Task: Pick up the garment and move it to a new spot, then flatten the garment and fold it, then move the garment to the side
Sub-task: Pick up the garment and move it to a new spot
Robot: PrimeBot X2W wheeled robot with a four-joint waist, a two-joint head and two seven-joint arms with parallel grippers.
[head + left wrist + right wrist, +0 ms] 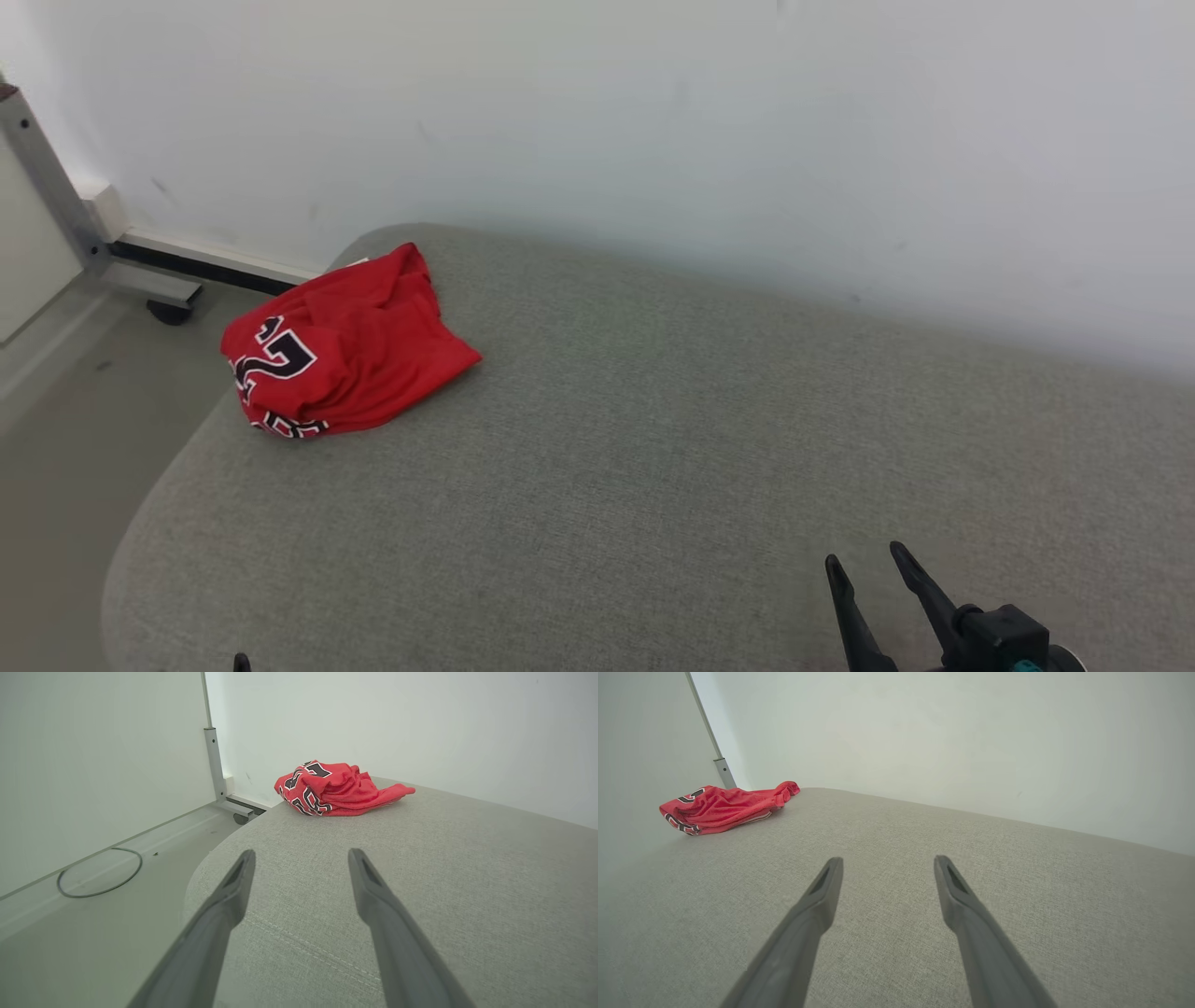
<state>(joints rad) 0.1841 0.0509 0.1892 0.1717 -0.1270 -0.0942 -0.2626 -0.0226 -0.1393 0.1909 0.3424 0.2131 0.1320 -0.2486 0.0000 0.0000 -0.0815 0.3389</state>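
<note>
Low over the grey cushion [653, 448], left fingers [233, 896] and right fingers [817, 900] stand spread wide, empty.
Both point forward; the crumpled red garment [350, 341] lies well ahead of the left pair, far left of the right pair.

Soft, even, diffuse indoor light

The white wall [747, 140] is bright and slightly washed out, and its meeting with the grey cushion [653, 420] looks hazy in the head view. The red garment [345, 345] throws only a thin, faint shadow along its near edge. In the wrist views the left gripper [302, 855] and right gripper [887, 861] turn soft and stretched toward the bottom edge.
</note>
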